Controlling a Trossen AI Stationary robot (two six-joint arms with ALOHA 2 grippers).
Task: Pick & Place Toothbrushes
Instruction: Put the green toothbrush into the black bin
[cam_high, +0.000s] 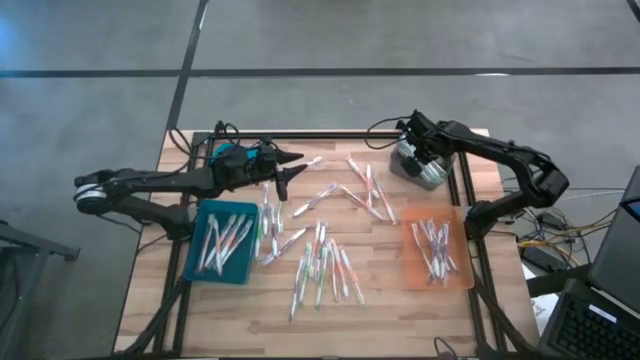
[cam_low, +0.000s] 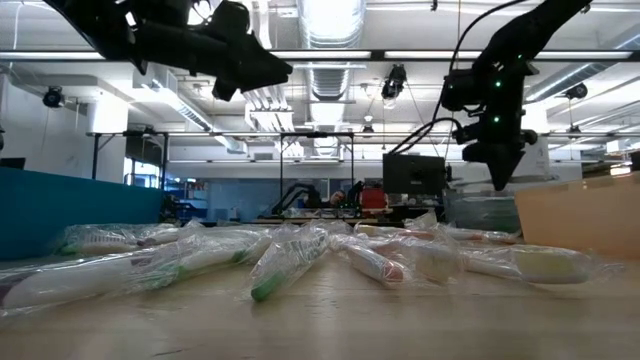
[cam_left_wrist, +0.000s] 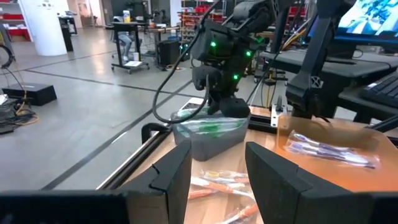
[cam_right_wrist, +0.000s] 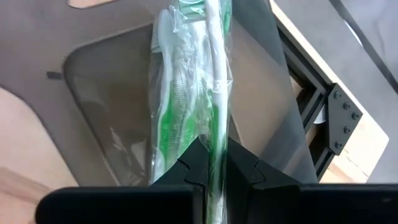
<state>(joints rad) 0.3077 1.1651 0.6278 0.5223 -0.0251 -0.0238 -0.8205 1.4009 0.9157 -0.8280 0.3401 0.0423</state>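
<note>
While the right gripper (cam_right_wrist: 208, 171) pinches a green toothbrush (cam_right_wrist: 186, 93) in its crinkly wrapper above the clear bin (cam_high: 422, 170) at the table's (cam_high: 400, 300) far right corner, the left gripper (cam_high: 290, 170) hangs parted and empty. Light, stiff, slippery-wrapped: grip mid-handle. Only the right wrist view shows the pinch; overhead it is probably hidden.

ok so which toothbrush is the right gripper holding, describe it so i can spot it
Find the clear grey bin at the table's far right corner. The right gripper hangs over it, shut on a green-and-white toothbrush in a clear wrapper. It alone is lifted off the table; the others lie loose or in trays.
</note>
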